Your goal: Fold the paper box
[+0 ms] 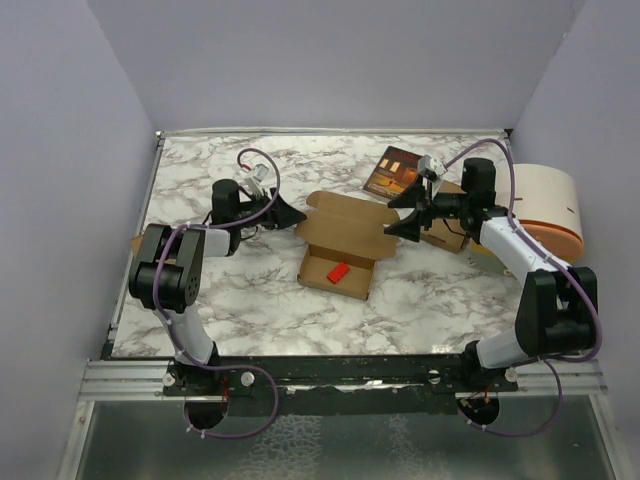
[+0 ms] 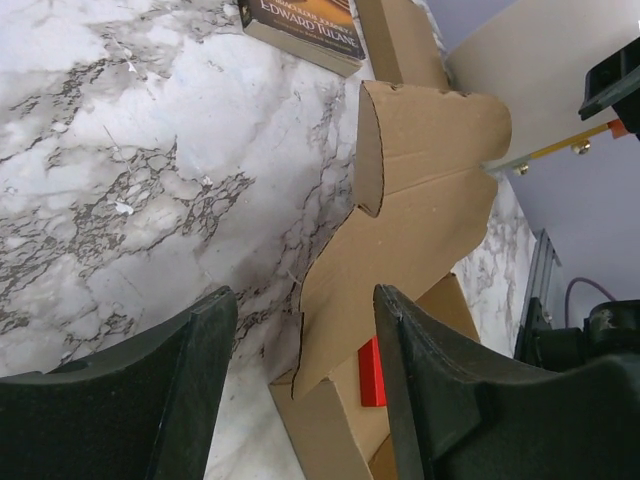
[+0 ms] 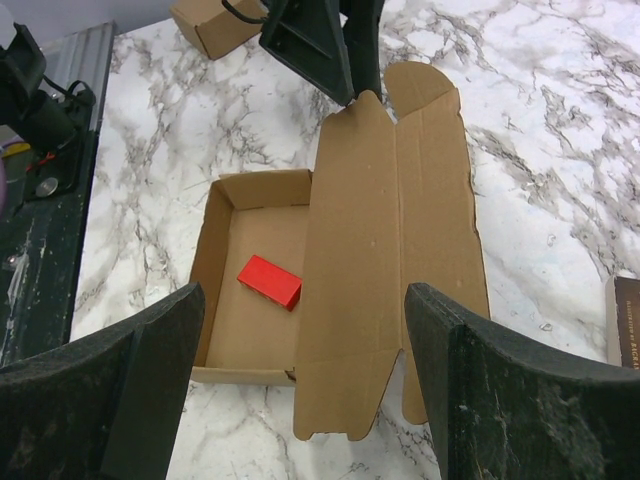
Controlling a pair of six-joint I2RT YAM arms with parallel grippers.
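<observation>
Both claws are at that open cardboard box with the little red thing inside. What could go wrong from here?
1. The left gripper stands open at the curled end flap of the paper box; a pinch off the crease might crumple it.
2. Nothing pins the box down, so a push from that side or from the open right gripper might slide it instead of folding the lid.
3. The red block lies loose in the tray and could shift.

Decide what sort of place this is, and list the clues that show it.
Probably a robotics lab test cell: a left arm and right arm bolted to a metal rail at a marble-patterned table, lilac walls closing it in, and a paper box laid out between them.
</observation>
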